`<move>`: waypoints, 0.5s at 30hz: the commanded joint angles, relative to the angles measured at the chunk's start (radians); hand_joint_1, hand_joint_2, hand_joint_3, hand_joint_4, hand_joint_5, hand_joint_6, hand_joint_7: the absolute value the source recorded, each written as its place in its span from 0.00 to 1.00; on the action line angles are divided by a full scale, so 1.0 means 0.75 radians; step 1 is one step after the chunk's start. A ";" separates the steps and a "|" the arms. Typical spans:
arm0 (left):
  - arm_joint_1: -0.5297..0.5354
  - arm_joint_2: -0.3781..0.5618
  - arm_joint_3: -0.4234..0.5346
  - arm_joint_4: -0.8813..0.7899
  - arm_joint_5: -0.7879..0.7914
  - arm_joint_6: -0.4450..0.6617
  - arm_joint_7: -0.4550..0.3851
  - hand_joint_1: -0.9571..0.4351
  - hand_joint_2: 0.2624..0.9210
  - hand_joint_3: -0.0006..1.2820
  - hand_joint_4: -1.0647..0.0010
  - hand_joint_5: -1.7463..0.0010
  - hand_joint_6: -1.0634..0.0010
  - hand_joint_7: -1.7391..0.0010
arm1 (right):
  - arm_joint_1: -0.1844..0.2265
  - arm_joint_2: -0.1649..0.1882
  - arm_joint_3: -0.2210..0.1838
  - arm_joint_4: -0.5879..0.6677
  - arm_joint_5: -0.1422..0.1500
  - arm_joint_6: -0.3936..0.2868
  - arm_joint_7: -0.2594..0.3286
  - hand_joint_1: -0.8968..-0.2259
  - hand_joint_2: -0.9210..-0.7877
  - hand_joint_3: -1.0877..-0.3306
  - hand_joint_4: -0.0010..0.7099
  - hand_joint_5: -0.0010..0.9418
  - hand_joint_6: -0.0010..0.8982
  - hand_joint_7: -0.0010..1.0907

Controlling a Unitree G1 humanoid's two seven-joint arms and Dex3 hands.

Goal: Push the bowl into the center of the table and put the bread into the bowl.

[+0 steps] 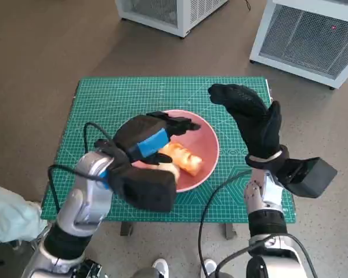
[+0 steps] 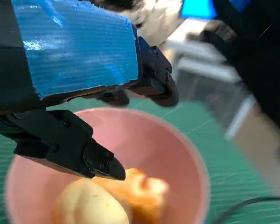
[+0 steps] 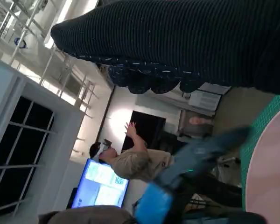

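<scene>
A pink bowl (image 1: 204, 134) sits near the middle of the green mat, and the orange-brown bread (image 1: 182, 157) lies inside it. My left hand (image 1: 148, 139) hovers over the bowl with its fingers spread and nothing in them. In the left wrist view the bread (image 2: 112, 198) rests in the bowl (image 2: 177, 154) just below that hand's fingertips (image 2: 100, 163). My right hand (image 1: 249, 116), in its black glove, is raised to the right of the bowl with fingers apart, holding nothing. The right wrist view shows the bowl's rim (image 3: 266, 172) at the edge.
The green cutting mat (image 1: 104, 104) covers the small table. Two white grilled cabinets (image 1: 307, 35) stand on the floor beyond it. Black cables (image 1: 217, 202) run along both forearms. A person (image 3: 135, 161) stands near a screen in the right wrist view.
</scene>
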 commanded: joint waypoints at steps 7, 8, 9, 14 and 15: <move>0.116 -0.083 0.246 -0.132 -0.329 -0.154 0.178 0.53 0.92 0.00 0.83 1.00 0.71 0.96 | 0.035 -0.005 0.020 -0.004 -0.016 0.003 -0.025 0.33 0.00 0.49 0.26 0.01 0.00 0.50; 0.124 -0.088 0.263 -0.125 -0.351 -0.196 0.203 0.53 0.92 0.00 0.83 1.00 0.71 0.95 | 0.032 -0.006 0.021 -0.003 -0.015 0.003 -0.025 0.33 0.00 0.49 0.26 0.01 0.00 0.50; 0.129 -0.091 0.274 -0.117 -0.366 -0.226 0.221 0.52 0.92 0.00 0.84 1.00 0.71 0.95 | 0.029 -0.008 0.021 0.000 -0.014 0.004 -0.025 0.33 0.00 0.49 0.26 0.01 0.00 0.50; 0.146 -0.119 0.338 -0.021 -0.492 -0.415 0.289 0.45 0.97 0.01 0.84 1.00 0.73 0.93 | 0.014 -0.014 0.026 -0.006 -0.016 0.011 -0.031 0.33 0.00 0.49 0.26 0.01 0.00 0.50; 0.146 -0.122 0.347 -0.001 -0.515 -0.445 0.296 0.44 0.98 0.02 0.84 1.00 0.75 0.90 | 0.011 -0.015 0.027 -0.008 -0.016 0.013 -0.032 0.33 0.00 0.49 0.26 0.01 0.00 0.50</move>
